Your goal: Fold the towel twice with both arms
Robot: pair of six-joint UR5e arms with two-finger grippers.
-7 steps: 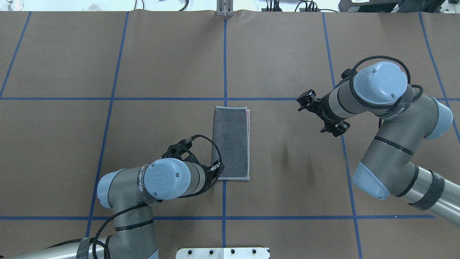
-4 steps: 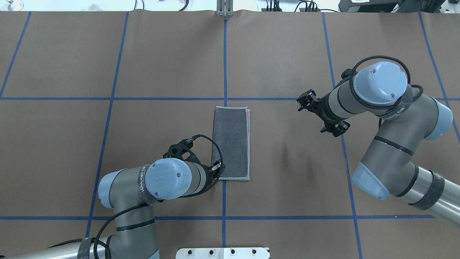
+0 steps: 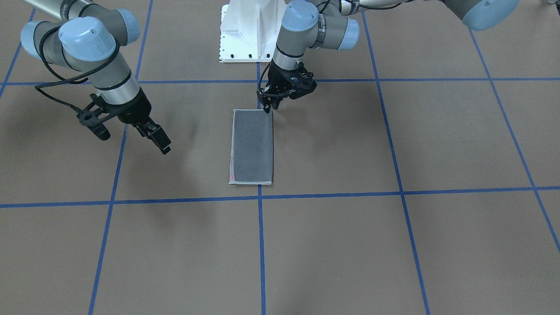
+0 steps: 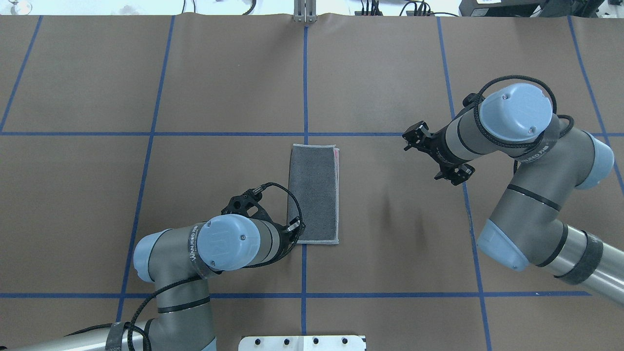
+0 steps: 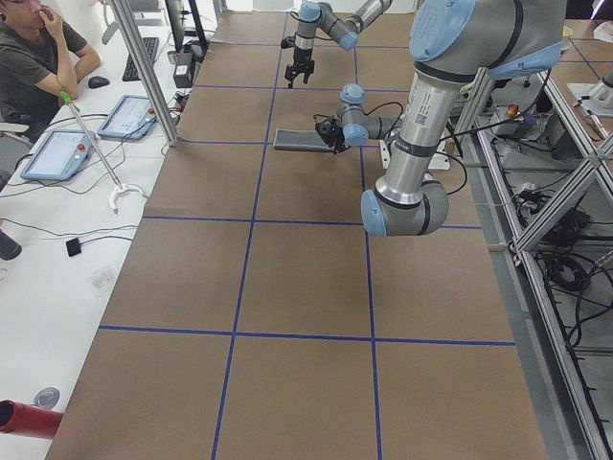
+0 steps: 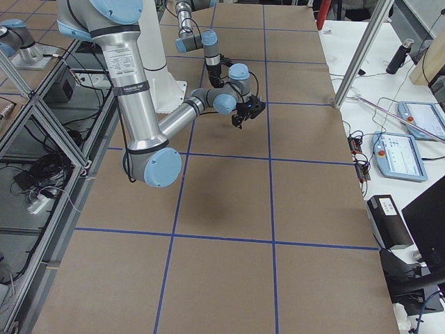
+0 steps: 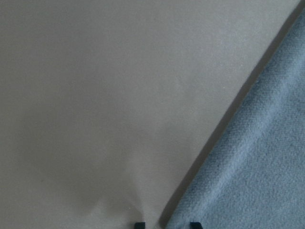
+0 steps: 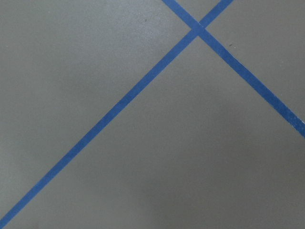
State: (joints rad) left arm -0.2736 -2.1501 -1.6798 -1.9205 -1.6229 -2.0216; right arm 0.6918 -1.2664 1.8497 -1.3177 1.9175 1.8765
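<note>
Front view: the towel [image 3: 252,146] lies flat in the middle of the table [image 3: 393,245], folded once into a narrow strip with the dark grey face up, so I judge one fold remains; the left gripper [image 3: 267,105] is down at the strip's corner nearest the robot, a sensible place to pinch if that end is to be carried over; the right gripper [image 3: 135,129] hangs over bare table well off to the side, holding nothing and out of the way.

Overhead view: a thin pink edge [image 4: 337,161] shows along the towel's side toward the right gripper, where the layers do not quite meet; the left arm [image 4: 226,241] hides its own gripper tips.

Side views: the grippers are too small to say anything about the jaws.

Left wrist view: two dark fingertips [image 7: 139,224] stand a little apart, unclenched, one over bare table and one over cloth, with the towel's edge running between them; nothing is gripped yet.

Right wrist view: only table and blue tape lines [image 8: 119,105] appear; no fingertip shows, so I judge this gripper spread wide and released.
</note>
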